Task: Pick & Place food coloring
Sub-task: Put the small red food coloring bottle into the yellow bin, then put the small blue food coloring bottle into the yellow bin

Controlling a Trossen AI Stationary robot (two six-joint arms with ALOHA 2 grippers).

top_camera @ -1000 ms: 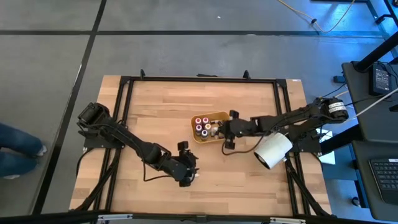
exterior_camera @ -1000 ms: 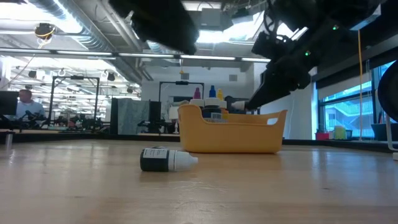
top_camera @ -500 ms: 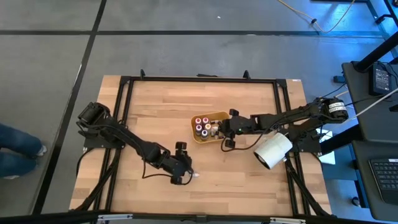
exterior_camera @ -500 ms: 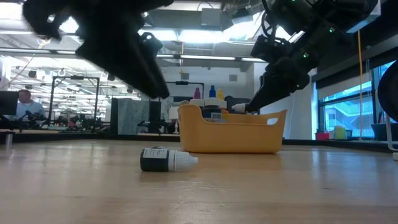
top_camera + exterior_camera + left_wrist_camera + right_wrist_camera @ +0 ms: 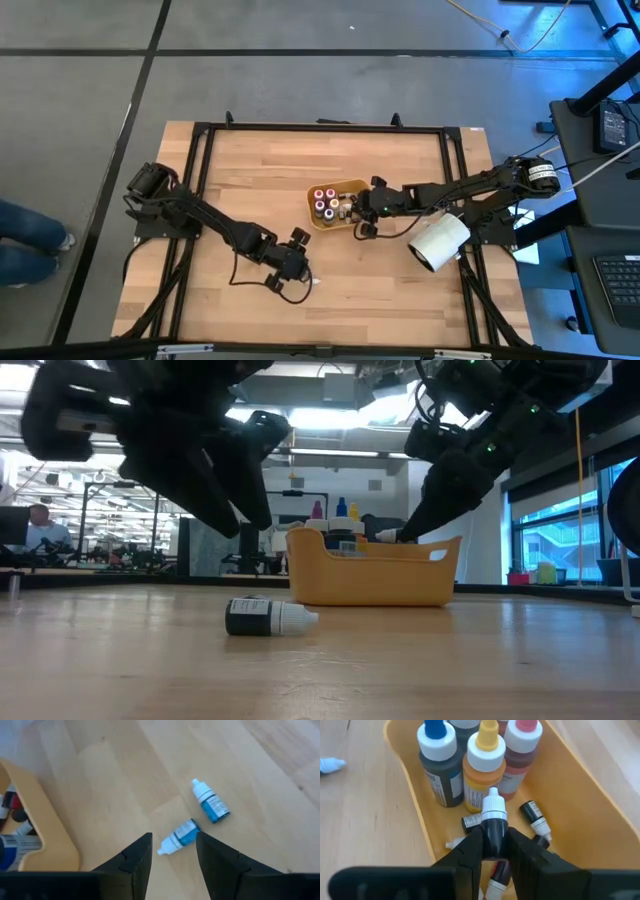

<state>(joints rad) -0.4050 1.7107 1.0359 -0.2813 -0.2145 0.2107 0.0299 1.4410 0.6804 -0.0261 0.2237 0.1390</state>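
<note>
Two thumb-sized blue bottles with white caps lie on their sides on the wood: one [image 5: 181, 836] just beyond my open left gripper [image 5: 172, 856], the other [image 5: 211, 804] farther off. In the low view one bottle [image 5: 268, 616] lies under my left gripper [image 5: 210, 480]. My right gripper [image 5: 492, 845] is shut on a small dark bottle [image 5: 494, 822] over the right end of the yellow tray [image 5: 345, 187]. The tray [image 5: 415, 815] holds upright larger bottles with blue [image 5: 436, 745], yellow [image 5: 485, 755] and red [image 5: 520, 745] tops, and several tiny bottles lying on its floor. My right gripper pinches the small dark bottle by its body [image 5: 494, 832] between the two fingers. The bottle lies along the fingers with its white cap [image 5: 494, 807] sticking out past them. It is lifted clear above the tray floor, and the fingers slant down from the table's right side.
A big white cylinder [image 5: 438, 242] lies near the table's right edge, close to my right arm. The tray [image 5: 370, 575] stands behind the loose bottle in the low view. Bare wood spreads across the left, near and far parts of the table. People and desks show in the room beyond.
My left gripper has come down toward the table and shifted a little toward the left and far edges, turning as it went, so that it hangs low over the loose bottles. The bottles on the table have stayed where they were. My right gripper has dipped slightly over the tray.
</note>
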